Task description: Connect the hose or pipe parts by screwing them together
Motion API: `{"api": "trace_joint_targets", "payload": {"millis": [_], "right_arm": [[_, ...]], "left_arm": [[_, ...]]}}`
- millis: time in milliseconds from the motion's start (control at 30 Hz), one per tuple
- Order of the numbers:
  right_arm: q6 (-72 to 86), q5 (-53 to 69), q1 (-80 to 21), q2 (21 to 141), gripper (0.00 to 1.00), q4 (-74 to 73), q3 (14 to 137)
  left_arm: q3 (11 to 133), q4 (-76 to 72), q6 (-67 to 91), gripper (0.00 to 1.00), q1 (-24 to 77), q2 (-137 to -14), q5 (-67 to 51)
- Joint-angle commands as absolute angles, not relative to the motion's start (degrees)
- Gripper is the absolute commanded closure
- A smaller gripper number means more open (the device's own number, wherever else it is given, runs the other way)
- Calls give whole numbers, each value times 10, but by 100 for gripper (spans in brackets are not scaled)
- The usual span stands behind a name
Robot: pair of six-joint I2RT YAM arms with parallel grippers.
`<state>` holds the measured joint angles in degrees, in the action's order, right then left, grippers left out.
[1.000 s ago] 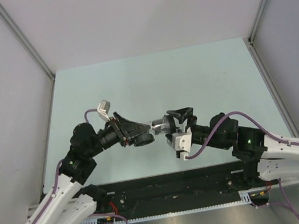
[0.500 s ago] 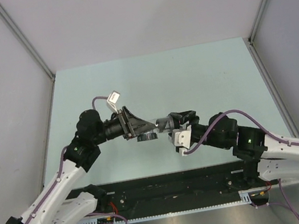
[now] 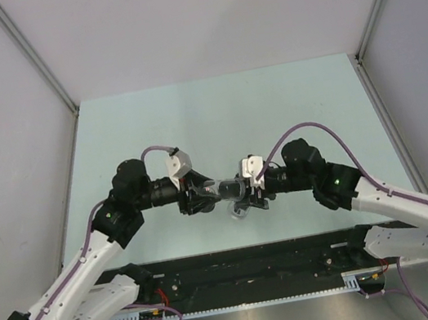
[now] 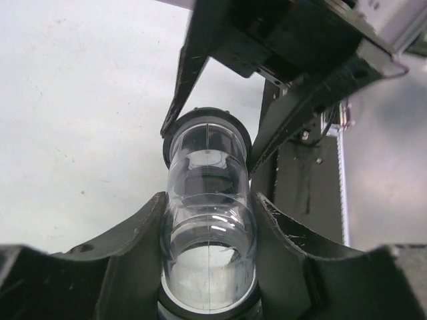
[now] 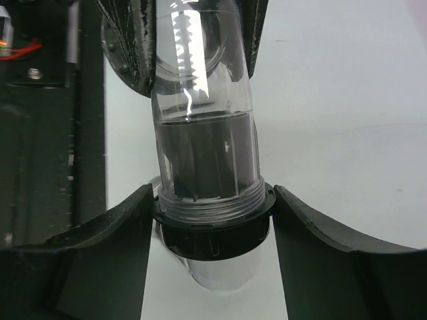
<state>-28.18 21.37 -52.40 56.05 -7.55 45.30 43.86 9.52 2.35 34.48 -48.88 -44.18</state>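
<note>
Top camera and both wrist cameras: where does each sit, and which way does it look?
Top external: above and behind, looking down on the table; both arms show.
Left wrist: on the left gripper, looking along its fingers at the clear pipe.
Right wrist: on the right gripper, whose fingers flank the black ring.
Shared: the clear pipe.

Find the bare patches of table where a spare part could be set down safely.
Bare: the wide far stretch of table up to the back wall, and the patch between the right arm and side wall. Crowded: the middle, where left pincer and right pincer both clamp the pipe.
</note>
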Motion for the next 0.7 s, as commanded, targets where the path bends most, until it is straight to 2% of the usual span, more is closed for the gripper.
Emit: {"api": "trace_joint_targets", "payload": {"millis": [0,100,133,200,233,300,333,400,433,667], "right_arm": [[-209,434,-509,596,81,-100,472],[-216,430,-505,606,73,-115,472],[-216,402,-507,606,62,-115,472],[-214,373,-506,598,53,-110,472],[-214,345,-507,585,40,-106,472],[-209,311,-508,574,31,-91,472],[-210,275,-511,562,20,-90,472],[-225,240,-518,548,11,-91,472],[-229,210,-525,541,0,-91,472],[-278,108,-556,487,0,-73,464]], "left_arm": [[439,4,-185,100,362,-464,-515],[436,4,-191,100,362,-471,-510],[434,4,-189,100,362,-473,-509],[425,4,-173,100,362,-475,-498],[421,4,-153,100,361,-472,-481],[403,4,-129,100,362,-467,-458],[396,4,-109,100,362,-462,-447],[387,3,-78,100,362,-444,-436],[388,3,-32,100,362,-439,-411],[406,4,199,100,360,-413,-274]]}}
